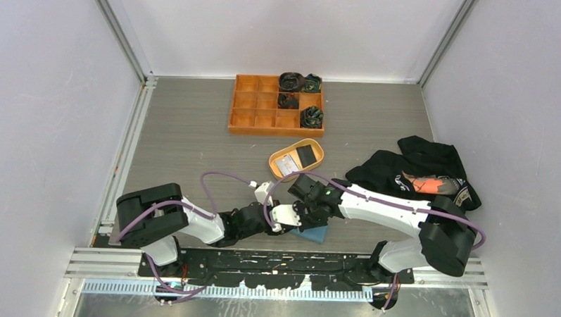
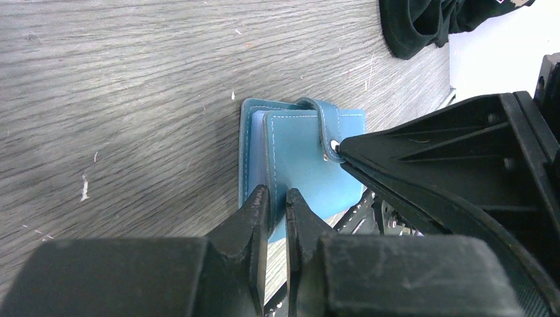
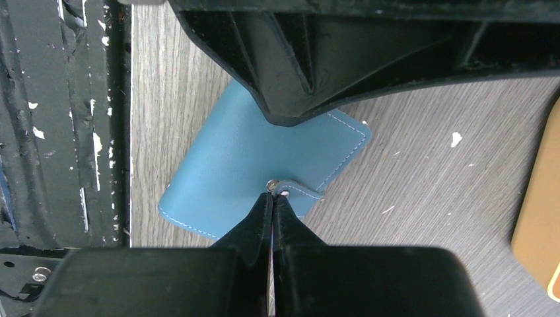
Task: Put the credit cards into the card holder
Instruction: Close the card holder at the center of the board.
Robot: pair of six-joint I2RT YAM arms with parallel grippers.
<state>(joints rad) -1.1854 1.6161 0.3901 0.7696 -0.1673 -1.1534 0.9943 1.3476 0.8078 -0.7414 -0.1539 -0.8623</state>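
Observation:
The blue card holder (image 1: 316, 234) lies folded on the table near the front edge, between both grippers. My left gripper (image 2: 276, 198) is shut on the near edge of the card holder (image 2: 300, 158), with the blue cover pinched between its fingers. My right gripper (image 3: 273, 195) is shut, its tips pressed against the snap tab (image 3: 302, 191) on the card holder (image 3: 244, 158); whether it pinches the tab I cannot tell. Two credit cards, one black (image 1: 307, 155) and one pale (image 1: 286, 164), lie in the oval tan dish (image 1: 272, 158) behind the arms.
An orange compartment tray (image 1: 276, 131) with dark bundles in its right cells stands at the back. A heap of black clothing (image 1: 418, 170) lies to the right. The black mounting rail (image 3: 59, 132) runs just beside the card holder.

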